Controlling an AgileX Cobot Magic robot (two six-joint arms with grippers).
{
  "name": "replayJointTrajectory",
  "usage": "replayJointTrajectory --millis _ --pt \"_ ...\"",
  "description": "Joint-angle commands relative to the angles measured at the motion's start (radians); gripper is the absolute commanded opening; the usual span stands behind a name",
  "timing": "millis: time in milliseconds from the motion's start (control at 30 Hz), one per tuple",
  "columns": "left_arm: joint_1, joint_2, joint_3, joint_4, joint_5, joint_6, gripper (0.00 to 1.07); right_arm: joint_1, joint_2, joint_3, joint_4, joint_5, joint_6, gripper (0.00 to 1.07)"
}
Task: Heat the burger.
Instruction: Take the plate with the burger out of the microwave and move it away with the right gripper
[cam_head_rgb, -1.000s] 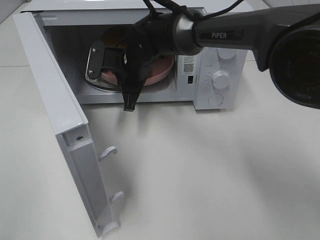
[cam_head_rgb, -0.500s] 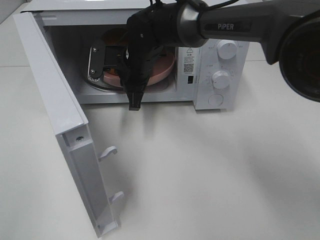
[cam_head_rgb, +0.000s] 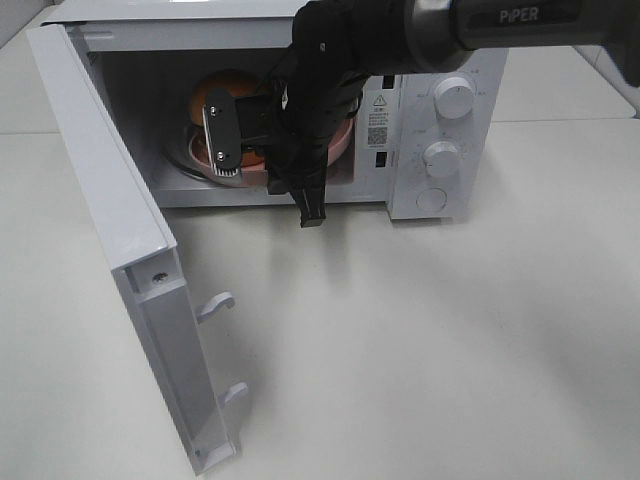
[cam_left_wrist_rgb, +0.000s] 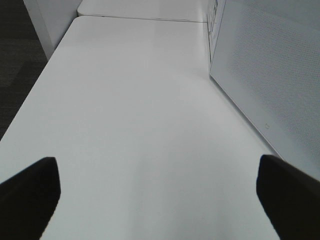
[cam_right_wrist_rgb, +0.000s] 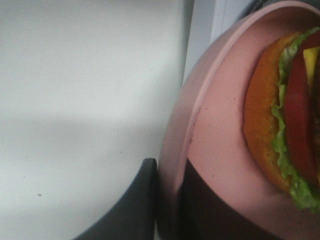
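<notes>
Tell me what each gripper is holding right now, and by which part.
The right gripper is pinching the rim of the pink plate that carries the burger. The left gripper is open and holds nothing.

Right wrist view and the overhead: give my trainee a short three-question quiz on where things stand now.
1. True or false: the right gripper is shut on the rim of the round pink plate.
2. What lies on that plate? A) the burger with golden-brown bun, lettuce and tomato B) a white mug C) nothing
3. Fill in: the white microwave's hinged door stands ____.

Key: 1 true. 2 A. 3 open.
</notes>
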Motion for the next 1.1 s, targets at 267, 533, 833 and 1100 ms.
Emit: replayJointTrajectory --millis 267,533,833,1100 --pt "0.0 -0.016 0.0 0.002 -0.012 -0.006 1.0 -0.031 -0.118 0.123 0.053 -0.107 -0.115 0.0" --pt "0.0 -0.016 0.0 0.002 -0.012 -0.006 1.0 -0.054 -0.222 0.28 0.087 -0.183 -0.192 0.0" --pt "0.0 -0.016 0.0 0.002 -0.012 -0.006 1.0 -0.054 -0.298 0.411 0.103 -0.286 -0.192 0.0" --pt "0.0 -0.016 0.0 0.002 -0.012 -0.006 1.0 -0.054 -0.38 0.564 0.102 -0.381 -0.192 0.0"
